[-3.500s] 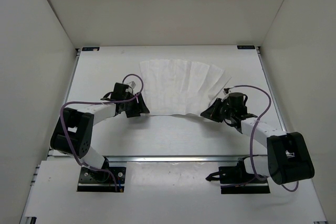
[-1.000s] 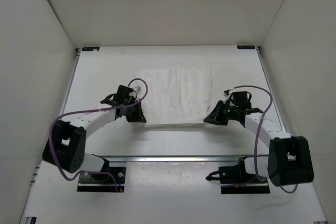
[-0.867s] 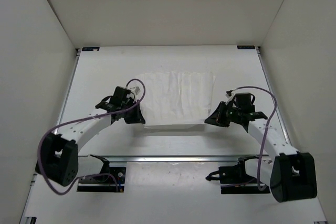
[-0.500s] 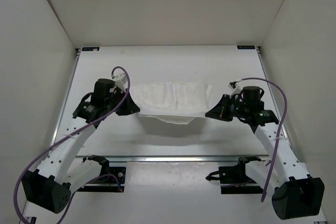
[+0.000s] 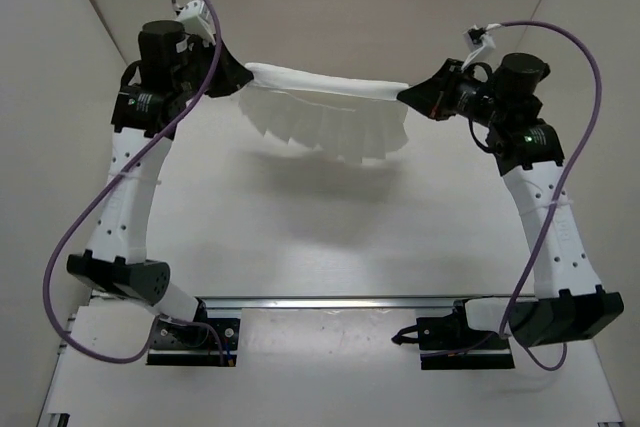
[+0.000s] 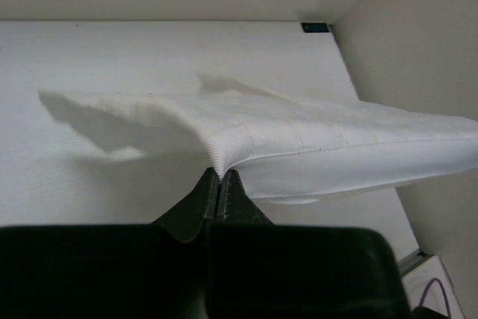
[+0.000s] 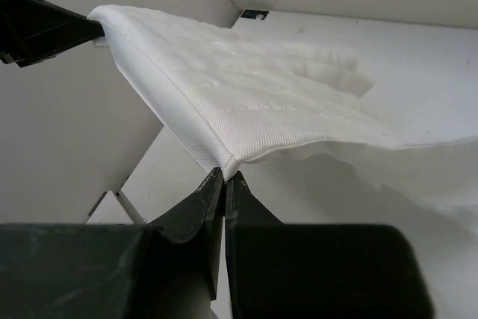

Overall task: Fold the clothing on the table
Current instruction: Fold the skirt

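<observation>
The white clothing (image 5: 325,112) hangs in the air, stretched between both arms high above the table (image 5: 300,237), its lower edge drooping in pleats. My left gripper (image 5: 238,77) is shut on its left corner, and in the left wrist view the fabric (image 6: 299,140) rises pinched from that gripper (image 6: 219,175). My right gripper (image 5: 407,96) is shut on the right corner. The right wrist view shows the hem (image 7: 224,102) running from my right gripper (image 7: 225,174) across to the left gripper's fingers (image 7: 45,31).
White walls (image 5: 70,147) enclose the table on three sides. A silver rail (image 5: 320,299) runs along the near edge, with both arm bases (image 5: 190,337) below it. Purple cables (image 5: 90,207) loop beside each arm.
Both arms have risen high and carried the clothing off the table; it lay flat, then sagged just above the surface, and now hangs stretched in the air.
</observation>
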### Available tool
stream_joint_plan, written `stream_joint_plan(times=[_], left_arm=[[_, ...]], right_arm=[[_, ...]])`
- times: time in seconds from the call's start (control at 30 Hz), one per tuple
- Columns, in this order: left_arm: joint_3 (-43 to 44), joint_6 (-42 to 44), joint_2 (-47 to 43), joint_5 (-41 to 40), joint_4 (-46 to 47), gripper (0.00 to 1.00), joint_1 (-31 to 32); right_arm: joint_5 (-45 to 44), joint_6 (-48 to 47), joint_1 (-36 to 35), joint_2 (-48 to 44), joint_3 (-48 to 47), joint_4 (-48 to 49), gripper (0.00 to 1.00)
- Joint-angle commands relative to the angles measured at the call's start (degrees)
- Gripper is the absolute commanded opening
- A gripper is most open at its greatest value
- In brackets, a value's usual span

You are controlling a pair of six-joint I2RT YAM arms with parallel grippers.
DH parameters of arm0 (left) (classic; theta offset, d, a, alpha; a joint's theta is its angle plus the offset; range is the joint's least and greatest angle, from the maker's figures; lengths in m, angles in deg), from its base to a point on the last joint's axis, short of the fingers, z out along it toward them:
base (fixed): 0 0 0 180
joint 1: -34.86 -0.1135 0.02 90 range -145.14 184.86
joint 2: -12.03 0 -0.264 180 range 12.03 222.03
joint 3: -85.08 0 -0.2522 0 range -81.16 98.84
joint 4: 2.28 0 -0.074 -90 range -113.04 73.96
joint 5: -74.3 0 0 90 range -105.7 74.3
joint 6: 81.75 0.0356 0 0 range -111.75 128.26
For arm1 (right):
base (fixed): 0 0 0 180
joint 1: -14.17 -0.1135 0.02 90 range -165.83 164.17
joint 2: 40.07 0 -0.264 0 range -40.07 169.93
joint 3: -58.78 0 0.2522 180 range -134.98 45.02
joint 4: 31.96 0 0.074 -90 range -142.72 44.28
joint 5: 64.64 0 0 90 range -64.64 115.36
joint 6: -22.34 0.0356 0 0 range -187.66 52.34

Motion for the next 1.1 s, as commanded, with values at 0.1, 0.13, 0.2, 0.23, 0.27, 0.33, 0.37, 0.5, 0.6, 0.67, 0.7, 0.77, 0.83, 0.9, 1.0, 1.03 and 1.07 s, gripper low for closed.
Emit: stream_joint_plan(times=[0.1,0.13,0.2,0.23,0.27,0.33,0.37,0.5,0.6,0.67,0.7,0.77,0.83,0.9,1.0,1.03,1.07], left_arm=[[-4.74,-1.41,-11.26,-3.91,2.38,0.0,-2.21],[-5.1,-1.68,-12.06,-3.91,2.92,0.0,-2.38],[-4.14,-2.21,-13.12,-4.86,3.02,0.0,-1.08],[-3.88,-2.38,-13.38,-6.53,2.93,0.0,-0.98],[-3.09,-2.56,-12.78,-4.89,2.75,0.0,-1.94],[1.12,-1.68,-11.63,-3.47,-0.14,0.0,-2.22],[1.4,-1.68,-11.71,-4.77,-0.06,0.0,-1.08],[-3.34,-0.99,-6.3,-1.8,1.62,0.0,-2.3],[0.68,3.75,3.8,-2.24,-4.86,0.0,-0.11],[6.56,6.4,8.22,-5.56,-9.97,0.0,1.39],[7.11,6.67,8.06,-7.15,-9.99,0.0,2.09],[3.88,4.66,4.83,-5.07,-5.1,0.0,1.48],[2.89,3.34,3.49,-2.77,-2.17,0.0,2.0],[6.83,4.29,4.54,-3.91,-4.53,0.0,3.32],[6.6,4.82,4.38,-4.18,-5.16,0.0,2.98],[5.8,4.48,3.93,-2.78,-4.55,0.0,2.89],[4.14,4.21,3.32,-3.03,-3.67,0.0,2.97]], right_arm=[[0.19,-0.97,5.11,-7.11,0.38,-0.24,0.0],[1.84,-0.71,5.64,-7.37,-0.49,-1.12,0.0],[0.73,0.6,4.86,-9.13,0.63,0.35,0.0],[-0.76,0.61,4.33,-9.74,0.47,0.54,0.0],[2.18,0.61,4.41,-7.92,-0.75,-0.68,0.0],[3.53,0.26,3.29,-7.81,-3.84,-2.02,0.0],[0.83,0.35,2.05,-8.95,-3.23,-1.14,0.0],[-0.17,-2.19,2.74,-1.34,-2.76,-4.25,0.0],[-13.35,-8.87,-1.27,10.53,-12.67,-18.29,0.0],[-25.61,-14.39,-8.21,15.11,-22.17,-26.06,0.0],[-30.35,-17.64,-11.55,15.21,-23.86,-25.31,0.0],[-33.99,-20.47,-16.73,13.82,-23.1,-21.55,0.0],[-33.92,-21.62,-20.54,13.88,-22.21,-19.68,0.0],[-36.44,-23.64,-25.01,17.12,-25.53,-24.21,0.0],[-41.46,-22.43,-23.55,20.31,-28.19,-28.82,0.0],[-35.81,-21.81,-21.88,18.92,-25.92,-26.9,0.0],[-30.88,-21.37,-21.34,18.38,-24.68,-25.32,0.0]])
